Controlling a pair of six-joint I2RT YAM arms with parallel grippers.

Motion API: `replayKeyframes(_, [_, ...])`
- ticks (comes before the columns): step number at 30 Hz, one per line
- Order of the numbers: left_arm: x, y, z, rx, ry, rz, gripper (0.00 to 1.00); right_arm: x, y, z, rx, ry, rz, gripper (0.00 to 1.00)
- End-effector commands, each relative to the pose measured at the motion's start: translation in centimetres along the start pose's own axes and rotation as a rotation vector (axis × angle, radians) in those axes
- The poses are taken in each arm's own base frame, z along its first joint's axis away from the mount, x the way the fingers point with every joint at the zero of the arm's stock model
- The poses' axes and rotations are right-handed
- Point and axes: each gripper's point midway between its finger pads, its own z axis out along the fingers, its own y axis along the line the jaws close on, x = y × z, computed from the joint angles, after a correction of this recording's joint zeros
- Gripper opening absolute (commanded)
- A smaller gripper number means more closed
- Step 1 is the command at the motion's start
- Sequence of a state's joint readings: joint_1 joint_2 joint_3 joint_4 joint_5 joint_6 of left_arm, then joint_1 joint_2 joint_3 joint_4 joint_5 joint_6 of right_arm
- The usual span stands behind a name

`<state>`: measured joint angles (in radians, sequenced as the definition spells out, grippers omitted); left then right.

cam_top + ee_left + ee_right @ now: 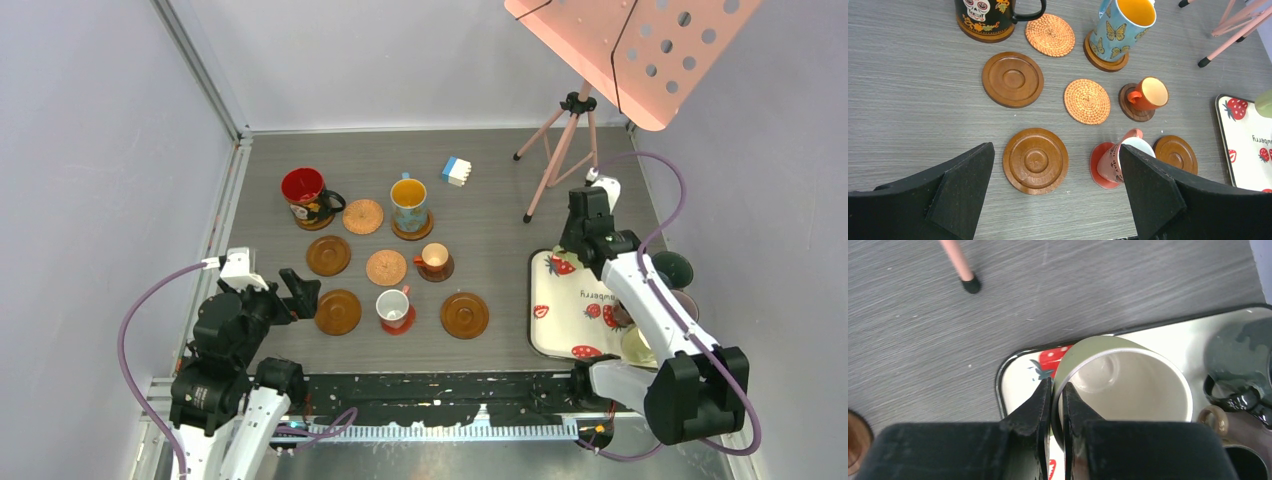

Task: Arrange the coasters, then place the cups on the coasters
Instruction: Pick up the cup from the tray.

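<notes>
The right gripper (pixel 1055 390) pinches the rim of a pale green ceramic mug (pixel 1128 385) — one finger inside, one outside — at the corner of the white strawberry-print tray (pixel 1015 382). The left gripper (pixel 1055 150) hangs spread wide, holding nothing, above a round rimmed brown wooden coaster (pixel 1035 160) on the grey table (pixel 908 100).
</notes>
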<state>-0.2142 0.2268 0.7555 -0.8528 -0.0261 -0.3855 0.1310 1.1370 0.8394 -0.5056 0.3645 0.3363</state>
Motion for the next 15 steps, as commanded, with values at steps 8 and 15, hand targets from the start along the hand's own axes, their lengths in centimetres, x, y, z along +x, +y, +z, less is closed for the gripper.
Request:
replayKeyframes(8, [-1.0, -0.3, 0.2, 0.014, -0.038, 0.006, 0.99, -4.5, 6.1, -5.2, -0.182, -0.149, -0.119, 0.06])
replayKeyframes(15, [-0.9, -0.3, 0.4, 0.013, -0.029, 0.006, 0.99, -4.5, 11.9, -9.4, -0.407, -0.173, -0.293, 0.05])
